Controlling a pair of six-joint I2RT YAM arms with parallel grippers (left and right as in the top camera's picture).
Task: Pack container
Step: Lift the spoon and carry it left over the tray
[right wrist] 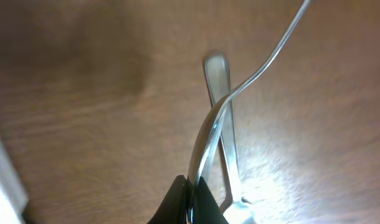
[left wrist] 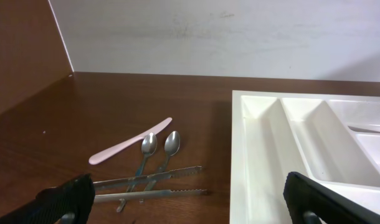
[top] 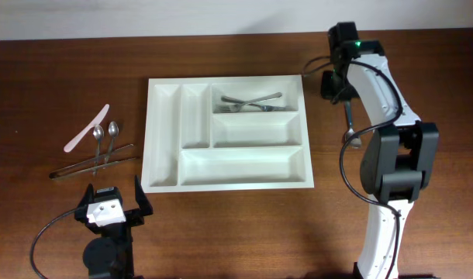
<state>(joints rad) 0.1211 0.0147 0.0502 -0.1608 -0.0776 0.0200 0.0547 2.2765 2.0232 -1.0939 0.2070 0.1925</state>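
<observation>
Closest to the lens in the right wrist view: black tips of the right gripper [right wrist: 193,198], pressed together and pinching the thin handle of a metal utensil [right wrist: 210,127], seen edge-on and curving up and away to the right. Fork or spoon, hard to say from here. Just beside it, a flatter silver handle shape [right wrist: 220,93] down on the brown counter [right wrist: 84,93]. Second piece, not just a reflection. From overhead, same gripper off past the far right corner of the container [top: 153,132], utensil lying on the counter toward the near side, apart from the container wall. Big white container sitting flat mid-counter, between the two arms, with five compartments: two narrow slots on the left, three wider ones to the right and along the front. Two forks [top: 252,101] crossed over each other in the far right compartment. Over on the other side, left gripper [top: 115,195] spread wide, held up near the front edge of the counter, just off the container's near left corner. Beyond it, left of the container and just clear of it: a pink plastic knife [top: 87,128], two spoons [top: 99,133] side by side, and metal tongs [top: 93,164] crossing the spoon handles.
</observation>
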